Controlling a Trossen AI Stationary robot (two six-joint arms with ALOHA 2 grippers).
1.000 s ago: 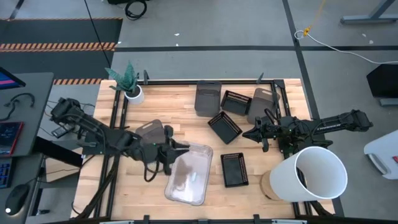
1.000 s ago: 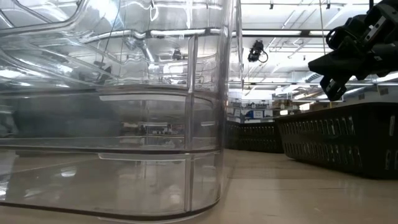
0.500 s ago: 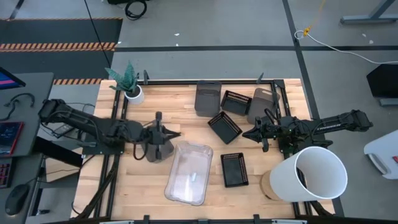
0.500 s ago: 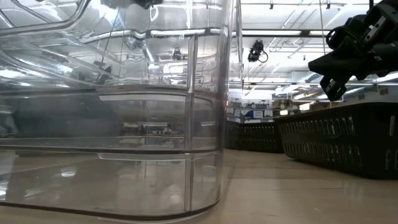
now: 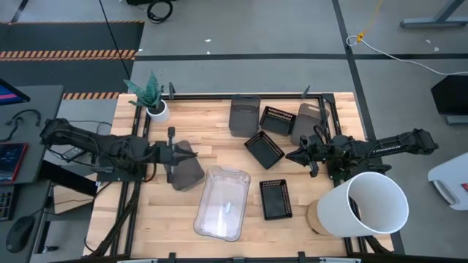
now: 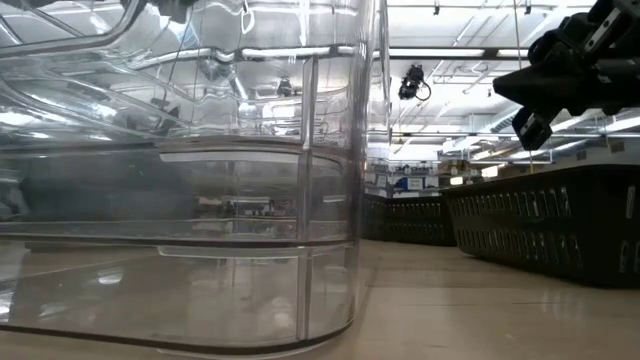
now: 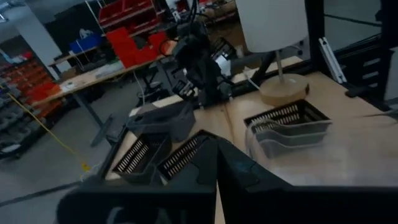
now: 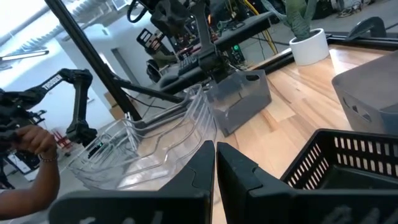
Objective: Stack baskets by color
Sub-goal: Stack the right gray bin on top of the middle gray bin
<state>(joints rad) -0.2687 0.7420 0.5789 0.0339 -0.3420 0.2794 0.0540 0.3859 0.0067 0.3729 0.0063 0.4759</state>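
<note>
Baskets, biggest first: clear basket point(image 5: 221, 204) mid-table toward 6 o'clock, nothing in it. Grey baskets point(image 5: 244, 115) at 12, well apart from third smoky grey basket point(image 5: 186, 165), which lies flat below my empty left claw point(image 5: 172, 155), at 9. Step: carrying nothing. Next move calls for right claw to go to right-hand grey basket at 12. Black baskets point(image 5: 275, 199) loose. Right claw point(image 5: 316, 155) pressed together, empty, hovering at 3.

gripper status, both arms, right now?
Left gripper: shut, empty, above the smoky grey basket, left of the clear basket.
Right gripper: shut, empty, near the black baskets.
</note>
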